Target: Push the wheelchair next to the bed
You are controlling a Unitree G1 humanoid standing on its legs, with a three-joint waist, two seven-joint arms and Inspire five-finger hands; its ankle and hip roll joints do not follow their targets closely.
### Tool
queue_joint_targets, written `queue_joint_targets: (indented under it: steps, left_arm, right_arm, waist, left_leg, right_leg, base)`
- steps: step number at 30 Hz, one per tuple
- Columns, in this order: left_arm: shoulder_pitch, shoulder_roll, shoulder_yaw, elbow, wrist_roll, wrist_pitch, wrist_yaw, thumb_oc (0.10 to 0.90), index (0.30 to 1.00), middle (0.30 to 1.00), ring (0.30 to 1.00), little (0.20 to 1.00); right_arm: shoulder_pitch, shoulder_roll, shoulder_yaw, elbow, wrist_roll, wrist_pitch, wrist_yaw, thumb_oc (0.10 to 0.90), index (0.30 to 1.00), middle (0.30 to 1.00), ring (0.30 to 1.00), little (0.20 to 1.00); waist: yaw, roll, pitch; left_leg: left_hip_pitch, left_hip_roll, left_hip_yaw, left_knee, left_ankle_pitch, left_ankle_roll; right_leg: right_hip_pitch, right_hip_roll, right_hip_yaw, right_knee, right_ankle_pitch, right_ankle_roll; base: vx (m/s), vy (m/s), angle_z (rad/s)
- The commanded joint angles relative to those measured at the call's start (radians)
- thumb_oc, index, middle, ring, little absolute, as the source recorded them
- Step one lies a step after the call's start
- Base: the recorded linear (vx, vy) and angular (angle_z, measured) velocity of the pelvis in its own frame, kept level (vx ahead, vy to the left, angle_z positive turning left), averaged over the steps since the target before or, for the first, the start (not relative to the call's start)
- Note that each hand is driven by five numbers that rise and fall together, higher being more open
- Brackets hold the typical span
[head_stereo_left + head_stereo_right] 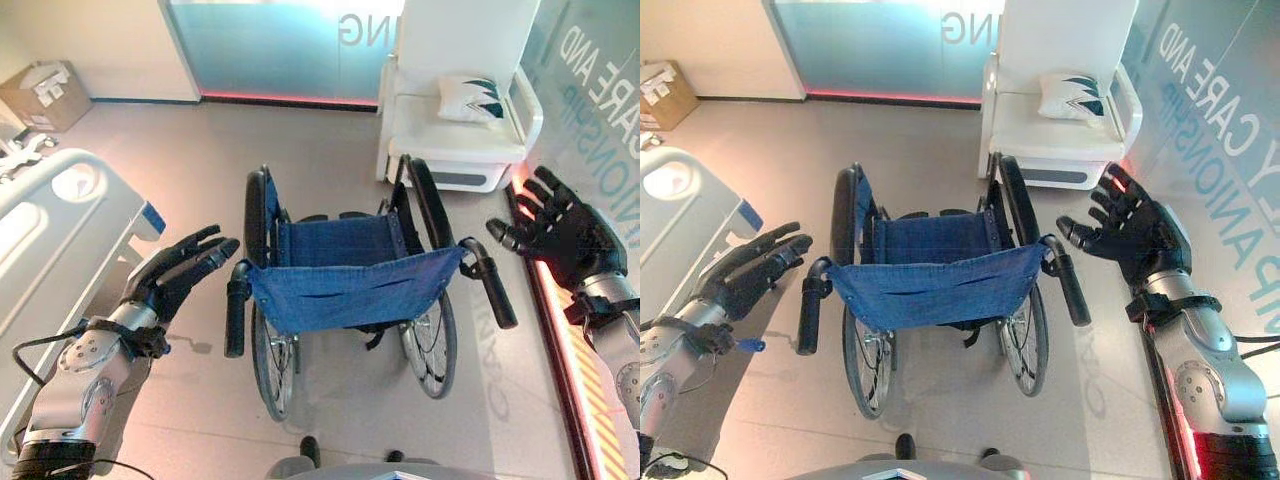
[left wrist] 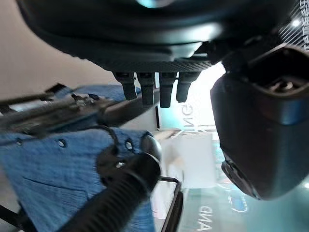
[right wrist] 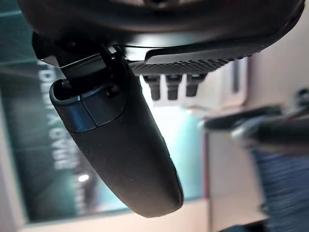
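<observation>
- Room: pale floor [image 1: 200,180], a frosted glass partition along the top of the frame, a cardboard box [image 1: 42,92] at upper left.
- Bed [image 1: 50,235]: white, with side rail, at the left edge of the frame.
- Left hand [image 1: 178,270]: lower left, between the bed and the wheelchair, fingers straight and apart, pointing at the left push handle [image 1: 236,318]. It is near the handle but not touching it.
- Wheelchair [image 1: 345,285]: centre of the frame, blue sling back toward the camera, standing apart from the bed with bare floor between them.
- White armchair [image 1: 455,110]: upper right, beyond the wheelchair, a cushion on its seat.
- Right hand [image 1: 565,235]: right of the frame, fingers spread wide, palm facing the right push handle [image 1: 495,288], close beside it but holding nothing.
- Progress, as judged: the push has not begun. Neither handle is gripped; grasping both, then steering the chair leftward to the bed, remains.
</observation>
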Motion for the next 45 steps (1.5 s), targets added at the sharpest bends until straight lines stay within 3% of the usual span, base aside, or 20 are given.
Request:
queue_joint_targets:
  steps: [1, 12, 19, 26, 40, 45]
  left_arm:
    - [-0.063, 0.098, 0.092, -0.051, 0.003, -0.128, 0.049, 0.8, 0.9, 0.9, 0.9, 0.9]
    - [-0.043, 0.061, 0.076, -0.076, 0.001, -0.151, 0.103, 0.8, 0.9, 0.9, 0.9, 0.9]
    - [-0.051, 0.045, 0.045, -0.077, 0.01, -0.157, 0.119, 0.8, 0.9, 0.9, 0.9, 0.9]
    - [-0.068, 0.046, 0.016, -0.075, 0.008, -0.152, 0.13, 0.8, 0.9, 0.9, 0.9, 0.9]
    - [-0.079, 0.052, -0.004, -0.06, 0.01, -0.15, 0.126, 0.8, 0.9, 0.9, 0.9, 0.9]
    - [-0.067, 0.053, 0.009, -0.058, 0.007, -0.15, 0.118, 0.8, 0.9, 0.9, 0.9, 0.9]
  right_arm:
    - [-0.071, -0.082, -0.027, -0.067, -0.036, -0.017, 0.026, 0.8, 0.9, 0.9, 0.9, 0.9]
    - [-0.023, -0.076, 0.032, -0.073, -0.06, 0.088, 0.108, 0.8, 0.9, 0.9, 0.9, 0.9]
    - [-0.038, -0.045, 0.102, -0.054, -0.017, 0.079, 0.103, 0.8, 0.9, 0.9, 0.9, 0.9]
    - [-0.062, -0.035, 0.152, 0.006, -0.009, 0.114, 0.095, 0.8, 0.9, 0.9, 0.9, 0.9]
    - [-0.091, -0.041, 0.188, 0.015, 0.0, 0.053, 0.119, 0.8, 0.9, 0.9, 0.9, 0.9]
    - [-0.074, -0.043, 0.167, -0.031, 0.017, -0.01, 0.115, 0.8, 0.9, 0.9, 0.9, 0.9]
  waist:
    - [-0.009, -0.015, -0.077]
    - [-0.008, -0.026, -0.065]
    - [0.002, -0.028, -0.061]
    - [0.016, -0.031, -0.06]
    - [0.031, -0.032, -0.048]
    - [0.027, -0.03, -0.046]
  left_leg:
    - [0.022, -0.041, 0.061, 0.004, -0.081, -0.001]
    - [0.02, -0.044, 0.062, 0.004, -0.076, -0.001]
    - [0.019, -0.045, 0.061, 0.004, -0.073, -0.001]
    - [0.018, -0.048, 0.053, 0.004, -0.07, -0.001]
    - [0.017, -0.05, 0.043, 0.004, -0.067, -0.001]
    - [0.017, -0.05, 0.044, 0.004, -0.068, 0.0]
  right_leg:
    - [-0.073, 0.019, 0.02, 0.03, 0.052, 0.004]
    - [-0.081, 0.019, 0.018, 0.039, 0.053, 0.006]
    - [-0.081, 0.016, 0.009, 0.041, 0.053, 0.008]
    - [-0.079, 0.014, -0.003, 0.042, 0.054, 0.009]
    - [-0.077, 0.009, -0.023, 0.055, 0.051, 0.012]
    - [-0.081, 0.008, -0.022, 0.061, 0.049, 0.014]
  base:
    - [-0.01, -0.003, -0.06]
    - [0.0, 0.0, 0.0]
    - [0.0, 0.0, 0.0]
    - [0.0, 0.0, 0.0]
    - [0.01, -0.003, 0.01]
    - [0.0, 0.0, 0.0]
